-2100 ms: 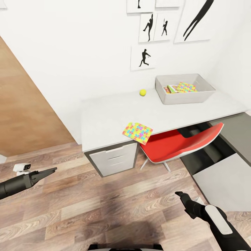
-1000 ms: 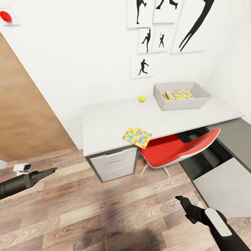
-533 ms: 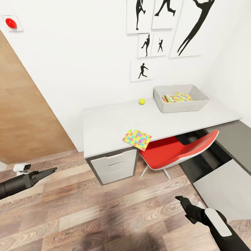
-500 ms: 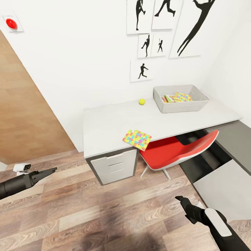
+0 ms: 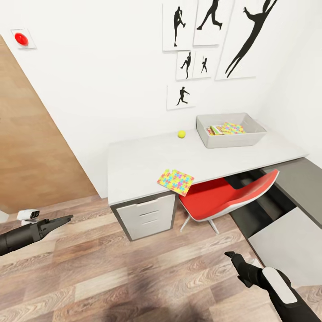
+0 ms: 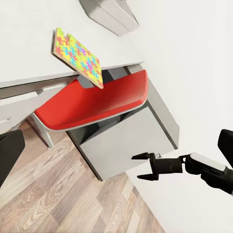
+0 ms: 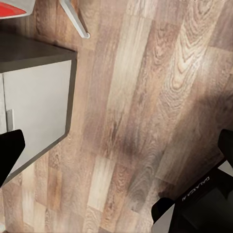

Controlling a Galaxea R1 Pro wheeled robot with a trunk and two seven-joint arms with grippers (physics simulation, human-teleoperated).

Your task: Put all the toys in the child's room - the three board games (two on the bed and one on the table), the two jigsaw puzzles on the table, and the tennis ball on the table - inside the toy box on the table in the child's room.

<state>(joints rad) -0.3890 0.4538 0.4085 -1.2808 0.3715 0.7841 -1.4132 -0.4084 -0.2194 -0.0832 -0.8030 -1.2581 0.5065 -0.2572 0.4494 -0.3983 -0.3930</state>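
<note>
In the head view, the pale grey table (image 5: 143, 161) stands against the white wall. A jigsaw puzzle (image 5: 175, 182) lies at the table's front edge and overhangs it; the same jigsaw puzzle (image 6: 77, 57) appears in the left wrist view. The tennis ball (image 5: 181, 133) rests near the wall. To its right, the toy box (image 5: 223, 141) holds a second puzzle panel (image 5: 231, 128) and a flat printed box (image 5: 216, 130). My left gripper (image 5: 69, 218) and right gripper (image 5: 229, 256) hang low over the floor, far from the table, both open and empty. The left wrist view shows the right gripper (image 6: 137, 167) with fingers spread.
A red chair (image 5: 223, 197) is tucked under the table beside a white drawer unit (image 5: 145, 214). The dark grey desk top (image 5: 299, 179) and a white slanted panel (image 5: 286, 241) are at the right. A wooden door (image 5: 31, 147) is at the left. Wood-plank floor lies between me and the table.
The whole view has shifted: the wall pictures and the red wall button have come further into the picture and the table looks a little farther. Neither arm nor the toys moved.
</note>
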